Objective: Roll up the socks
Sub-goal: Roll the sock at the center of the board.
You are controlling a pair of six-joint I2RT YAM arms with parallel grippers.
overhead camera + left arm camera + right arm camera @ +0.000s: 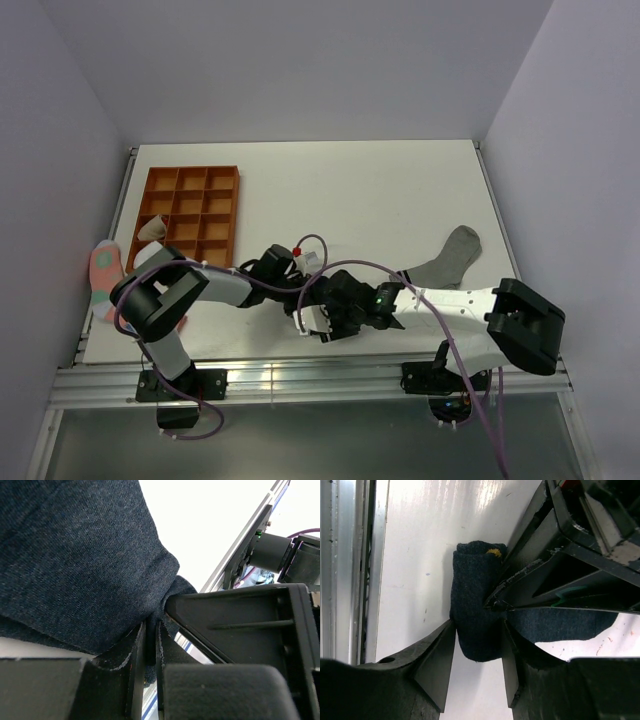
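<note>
The dark navy sock (pixel 85 555) lies on the white table near its front edge, partly rolled into a thick bundle (pixel 475 605). My left gripper (pixel 151 627) is shut on a pinch of its fabric. My right gripper (pixel 478 630) straddles the rolled end, with both fingers still closing around it. In the top view the two grippers meet, the left (pixel 298 272) and the right (pixel 322 306), and hide the navy sock between them. The grey sock (pixel 450 258) lies flat to the right, apart from both grippers.
An orange compartment tray (pixel 190 180) stands at the back left with a pale bundle (pixel 152 230) in one cell. A pink sock (pixel 105 270) lies at the table's left edge. The aluminium rail (pixel 345 580) runs along the front edge close to the grippers.
</note>
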